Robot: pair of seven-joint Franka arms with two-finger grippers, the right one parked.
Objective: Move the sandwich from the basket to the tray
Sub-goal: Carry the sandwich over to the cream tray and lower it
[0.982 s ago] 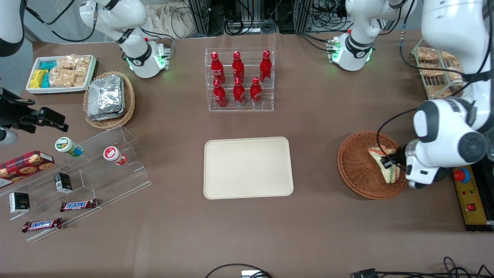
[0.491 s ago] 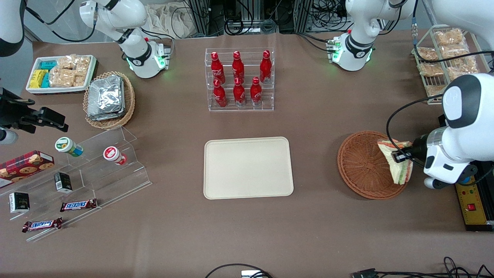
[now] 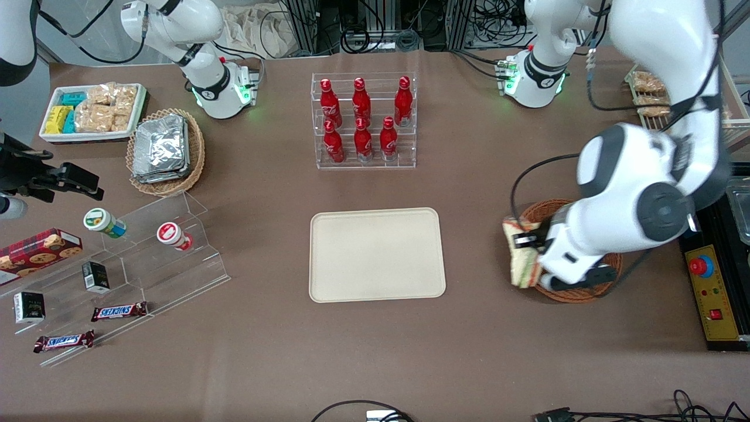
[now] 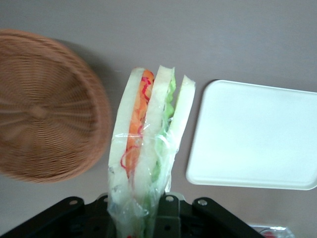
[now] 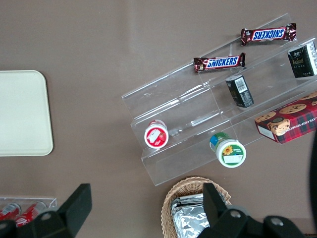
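My gripper clenched on sandwich, held in air over basket rim, edge nearest tray. Sandwich clear of basket, tray bare.

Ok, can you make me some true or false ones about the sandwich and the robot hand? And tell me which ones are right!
1. The gripper is shut on the sandwich. True.
2. The sandwich is lying on the tray. False: it hangs in the gripper, at the edge of the basket that faces the tray, and nothing lies on the tray.
3. The basket has nothing in it. True.
4. The sandwich has orange and green filling. True.
5. The red bottles stand on the tray. False: they stand in a clear rack farther from the front camera than the tray.
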